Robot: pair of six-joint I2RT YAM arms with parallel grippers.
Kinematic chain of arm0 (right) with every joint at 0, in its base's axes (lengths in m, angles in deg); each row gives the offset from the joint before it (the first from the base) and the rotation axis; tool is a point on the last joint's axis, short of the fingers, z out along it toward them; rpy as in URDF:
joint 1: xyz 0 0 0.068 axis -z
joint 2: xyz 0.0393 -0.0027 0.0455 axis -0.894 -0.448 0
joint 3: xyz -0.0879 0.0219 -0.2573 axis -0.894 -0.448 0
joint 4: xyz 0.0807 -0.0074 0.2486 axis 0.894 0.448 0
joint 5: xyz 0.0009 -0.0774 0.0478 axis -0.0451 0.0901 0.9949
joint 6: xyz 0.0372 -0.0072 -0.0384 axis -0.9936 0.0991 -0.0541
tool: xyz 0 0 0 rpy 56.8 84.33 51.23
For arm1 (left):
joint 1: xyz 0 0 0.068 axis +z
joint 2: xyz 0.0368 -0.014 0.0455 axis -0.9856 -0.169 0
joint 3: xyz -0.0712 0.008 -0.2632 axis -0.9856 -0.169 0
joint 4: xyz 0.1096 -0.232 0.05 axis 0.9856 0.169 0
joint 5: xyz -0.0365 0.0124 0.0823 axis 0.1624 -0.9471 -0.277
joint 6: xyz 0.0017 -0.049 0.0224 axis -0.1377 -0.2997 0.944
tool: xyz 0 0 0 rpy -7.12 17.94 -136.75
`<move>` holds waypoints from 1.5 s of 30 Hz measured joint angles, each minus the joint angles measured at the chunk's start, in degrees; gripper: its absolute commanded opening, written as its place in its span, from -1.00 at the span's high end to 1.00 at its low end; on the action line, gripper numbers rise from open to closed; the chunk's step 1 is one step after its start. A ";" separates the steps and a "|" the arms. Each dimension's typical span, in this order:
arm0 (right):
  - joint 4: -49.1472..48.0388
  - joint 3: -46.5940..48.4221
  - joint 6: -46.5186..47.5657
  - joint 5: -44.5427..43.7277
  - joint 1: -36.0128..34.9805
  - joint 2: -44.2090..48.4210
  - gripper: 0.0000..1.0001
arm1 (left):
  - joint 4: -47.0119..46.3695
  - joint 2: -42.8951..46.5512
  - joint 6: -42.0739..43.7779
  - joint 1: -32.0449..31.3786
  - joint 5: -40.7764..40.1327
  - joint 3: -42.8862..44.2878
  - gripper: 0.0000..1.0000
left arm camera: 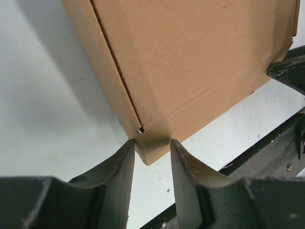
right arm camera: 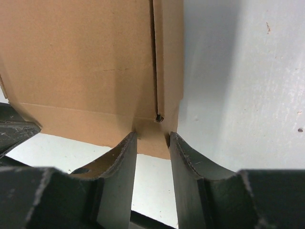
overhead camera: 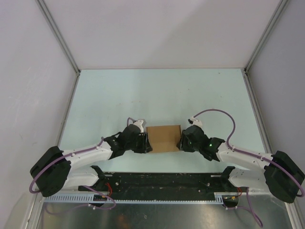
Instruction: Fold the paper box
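Note:
The paper box (overhead camera: 163, 138), plain brown cardboard, sits partly folded on the pale table between my two arms. Its walls stand up and a creased front panel faces the near edge. My left gripper (overhead camera: 145, 142) is at the box's left near corner. In the left wrist view the box (left arm camera: 190, 57) fills the top, and the left gripper (left arm camera: 152, 142) is shut on its lower corner, both fingertips against the cardboard. My right gripper (overhead camera: 182, 142) is at the right near corner. The right wrist view shows the right gripper (right arm camera: 152, 136) shut on the box (right arm camera: 81, 62) at the corner flap below a slit.
A black mounting rail (overhead camera: 162, 183) runs along the near edge behind both grippers. Grey walls and metal frame posts (overhead camera: 66, 52) enclose the table on three sides. The other gripper's dark finger shows at the edge of each wrist view (left arm camera: 288, 71) (right arm camera: 14, 131).

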 measured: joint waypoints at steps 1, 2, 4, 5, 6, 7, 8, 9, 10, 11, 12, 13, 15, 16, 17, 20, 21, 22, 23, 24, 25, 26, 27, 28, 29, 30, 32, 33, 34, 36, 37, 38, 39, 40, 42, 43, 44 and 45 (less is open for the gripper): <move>-0.48 -0.13 0.11 -0.02 0.04 0.00 0.23 | 0.00 0.00 0.02 0.00 -0.02 0.00 0.19; -0.81 -0.31 0.26 0.00 0.07 0.00 0.22 | 0.02 0.00 0.04 0.00 -0.02 0.00 0.18; -1.29 -0.57 0.35 0.00 0.13 0.00 0.19 | 0.02 0.00 0.04 0.00 -0.02 0.02 0.18; -1.38 -0.61 0.46 0.00 0.13 0.04 0.18 | 0.00 0.00 0.07 0.00 -0.02 0.02 0.18; -1.44 -0.61 0.50 0.00 0.15 0.09 0.17 | 0.02 0.00 0.09 0.00 -0.02 0.02 0.17; -1.49 -0.61 0.57 -0.02 0.20 0.26 0.16 | 0.02 0.04 0.35 0.00 -0.02 0.02 0.16; -1.49 -0.61 0.76 -0.02 0.31 0.52 0.16 | 0.02 0.15 0.48 0.00 -0.02 0.02 0.15; -1.49 -0.63 0.94 -0.02 0.42 0.92 0.15 | 0.15 0.46 0.68 0.00 0.00 0.11 0.14; -1.51 -0.63 1.03 -0.02 0.55 1.29 0.14 | 0.39 0.92 0.90 0.00 0.00 0.20 0.12; -1.51 -0.63 1.25 -0.04 0.76 1.77 0.14 | 0.83 1.62 1.09 0.00 0.02 0.46 0.10; -1.51 -0.63 1.40 0.00 1.03 2.19 0.12 | 1.38 2.45 1.40 0.02 0.00 0.85 0.10; -1.53 -0.63 1.60 0.00 1.33 2.56 0.12 | 2.16 3.37 1.73 0.07 0.02 1.42 0.07; -1.57 -0.63 1.86 0.11 2.12 2.97 0.11 | 3.89 5.27 2.69 0.17 0.00 3.17 0.04; -1.60 -0.63 2.01 0.17 2.45 2.99 0.10 | 5.07 6.21 3.28 0.28 -0.02 4.42 0.02; -1.60 -0.63 2.10 0.24 2.80 2.99 0.10 | 5.88 6.86 3.82 0.33 -0.09 5.55 0.01; -1.62 -0.63 2.47 0.63 3.63 3.06 0.10 | 9.16 8.74 6.05 0.46 -1.01 10.36 0.02; -1.62 -0.66 2.62 0.76 3.87 3.17 0.10 | 9.73 9.11 6.97 0.52 -1.55 11.78 0.03; -1.64 -0.66 2.73 0.96 4.11 3.43 0.10 | 10.45 9.33 8.04 0.68 -2.03 13.55 0.06; -1.64 -0.70 2.82 1.16 4.22 3.69 0.10 | 10.75 9.20 8.76 0.72 -2.38 14.71 0.07; -1.66 -0.74 2.86 1.29 4.42 4.07 0.10 | 11.08 8.70 9.70 0.83 -2.82 16.17 0.09; -1.68 -0.81 2.89 1.33 4.55 4.52 0.10 | 11.32 7.72 10.82 0.92 -2.99 17.88 0.11; -1.66 -0.85 2.89 1.40 4.68 5.05 0.10 | 11.34 6.08 12.00 1.01 -3.02 19.71 0.13; -1.66 -0.92 2.89 1.51 4.79 5.53 0.10 | 11.26 4.48 12.94 1.05 -2.86 21.29 0.14; -1.64 -0.96 2.89 1.55 4.90 6.23 0.10 | 10.82 2.16 14.10 1.07 -2.54 23.21 0.16; -1.57 -1.01 2.89 1.55 5.01 7.13 0.10 | 10.38 -0.55 15.21 1.09 -1.81 25.03 0.17; -1.36 -1.09 2.89 1.51 5.09 8.28 0.09 | 9.86 -3.21 16.31 1.07 -0.96 26.60 0.18; -0.72 -1.18 2.86 1.20 5.20 11.37 0.08 | 9.01 -8.61 18.60 1.07 0.61 28.89 0.20; -0.11 -1.20 2.86 0.96 5.25 13.25 0.08 | 8.87 -10.27 19.34 1.05 0.96 29.31 0.20; 0.35 -1.20 2.84 0.68 5.33 14.84 0.09 | 8.81 -12.04 20.17 1.03 1.42 29.53 0.21; 1.36 -1.20 2.80 0.13 5.75 18.38 0.11 | 8.90 -14.56 21.20 1.03 2.03 29.57 0.21; 2.01 -1.20 2.78 -0.04 6.01 19.85 0.13 | 8.90 -15.50 21.59 1.01 2.43 29.57 0.22; 2.69 -1.20 2.71 -0.11 6.29 21.05 0.15 | 8.83 -16.22 21.97 0.85 2.95 29.57 0.22; 3.43 -1.20 2.58 -0.20 6.47 22.05 0.17 | 8.61 -16.65 22.23 0.70 3.21 29.57 0.22; 4.11 -1.27 2.32 -0.28 6.67 22.77 0.18 | 8.09 -17.22 22.56 0.46 3.45 29.57 0.23; 4.94 -1.81 1.84 -0.28 6.73 23.76 0.19 | 7.23 -18.32 23.17 -0.42 3.63 29.70 0.23; 5.22 -2.34 1.68 -0.26 6.73 24.22 0.19 | 6.95 -18.86 23.45 -0.83 3.63 29.83 0.23; 5.68 -3.02 1.40 -0.28 6.73 24.76 0.19 | 6.71 -19.65 23.58 -1.38 3.63 30.05 0.24; 6.40 -3.78 1.22 -0.26 6.73 25.33 0.19 | 6.45 -20.63 23.82 -1.88 3.63 30.38 0.24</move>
